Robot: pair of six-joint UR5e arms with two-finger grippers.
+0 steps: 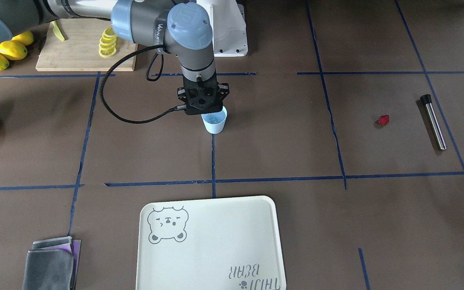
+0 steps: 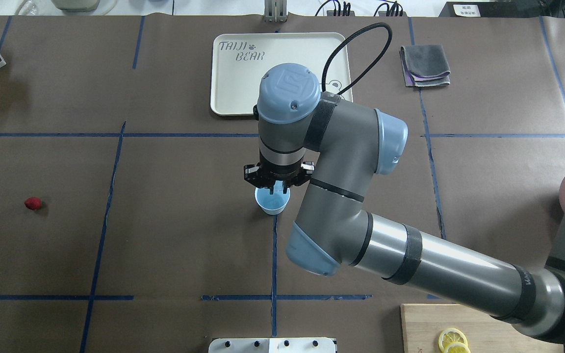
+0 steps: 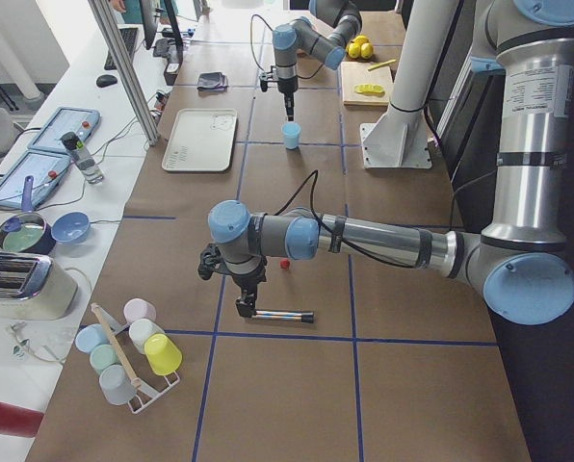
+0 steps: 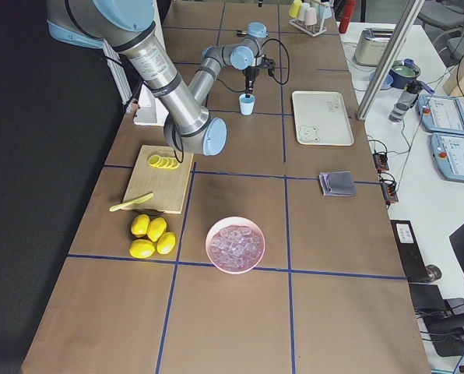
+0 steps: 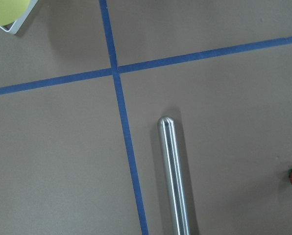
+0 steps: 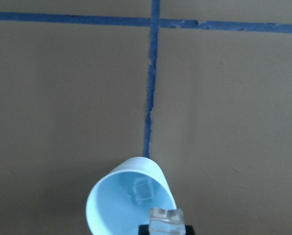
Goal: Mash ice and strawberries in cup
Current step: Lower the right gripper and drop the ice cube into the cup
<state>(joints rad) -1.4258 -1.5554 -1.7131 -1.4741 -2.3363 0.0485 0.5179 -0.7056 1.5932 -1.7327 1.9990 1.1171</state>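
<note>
- The right gripper (image 2: 276, 189) hangs straight down over the cup (image 2: 272, 204); its fingers are drawn close on an ice cube (image 6: 166, 218), held just above the rim.
- The cup, pale blue, stands upright near the middle of the table (image 2: 174, 245), on a blue tape line (image 6: 149, 112); a second cube (image 6: 143, 190) lies at its bottom.
- The strawberry (image 2: 33, 203) lies alone on the brown cover well off to the robot's left of the cup; it is not in the cup.
- A metal rod (image 1: 433, 123) with a black end lies flat just beyond the strawberry, further left; the two are apart.
- The left gripper (image 3: 244, 307) hangs just over one end of that rod; whether its fingers are spread or closed cannot be told, and its wrist camera shows only the rod, tape and the berry's edge.
- A cream tray (image 2: 223, 88) with a bear drawing lies on the far side of the cup; a folded grey cloth (image 2: 425, 64) is to its right.
- On the robot's right: a pink bowl (image 4: 235, 245) of clear lumps, four lemons (image 4: 152, 234), and a wooden board (image 4: 163, 183) with lemon slices.
</note>
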